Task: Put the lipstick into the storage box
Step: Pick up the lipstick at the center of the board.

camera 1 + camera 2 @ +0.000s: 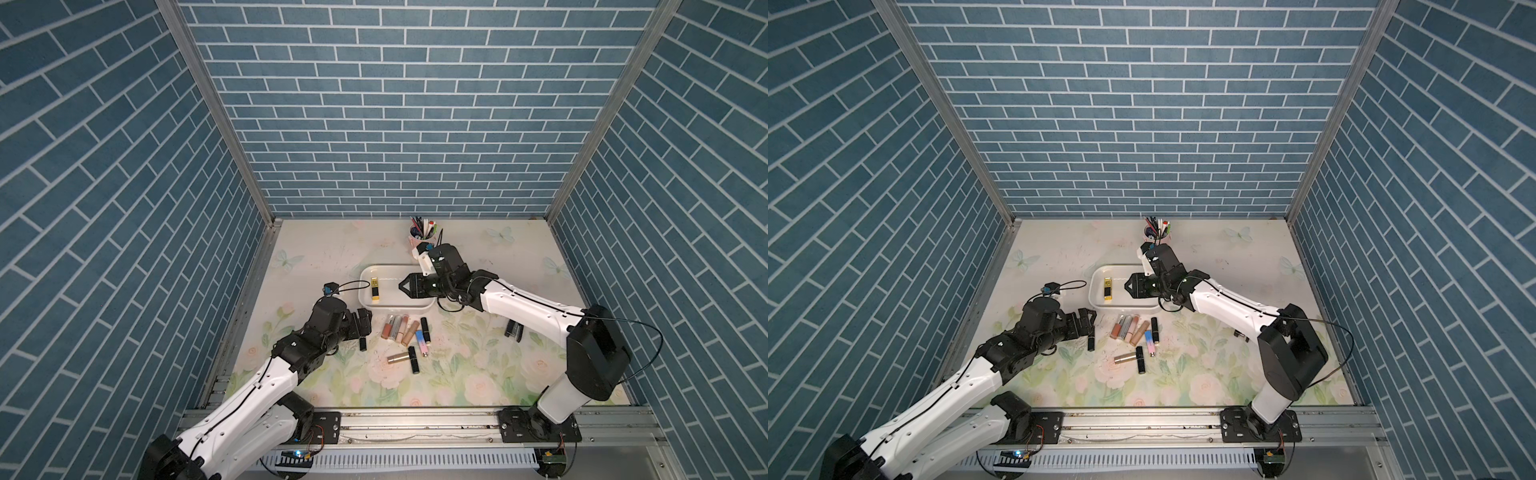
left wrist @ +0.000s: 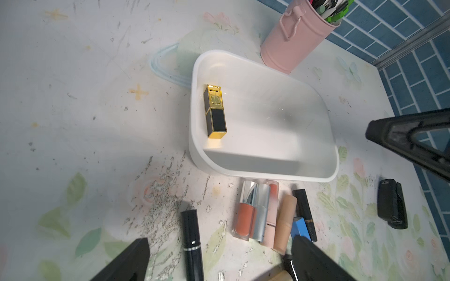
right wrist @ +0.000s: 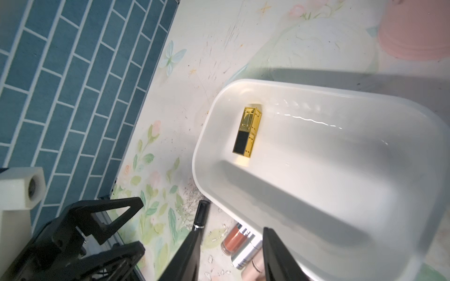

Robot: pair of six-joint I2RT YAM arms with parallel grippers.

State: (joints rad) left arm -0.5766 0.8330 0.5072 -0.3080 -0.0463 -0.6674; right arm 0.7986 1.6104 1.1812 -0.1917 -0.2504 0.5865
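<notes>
Gold-and-black lipstick (image 1: 375, 289), flat in storage box (image 1: 392, 301) — ahead of right jaws, untouched

Lipstick (image 1: 375, 289) in storage box (image 1: 388, 302); pen cup (image 1: 421, 239) behind; loose lipsticks (image 1: 401, 330) in front.

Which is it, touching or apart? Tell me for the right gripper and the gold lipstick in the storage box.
Apart. In the right wrist view, bare storage box floor separates the right gripper from the gold lipstick.
</notes>
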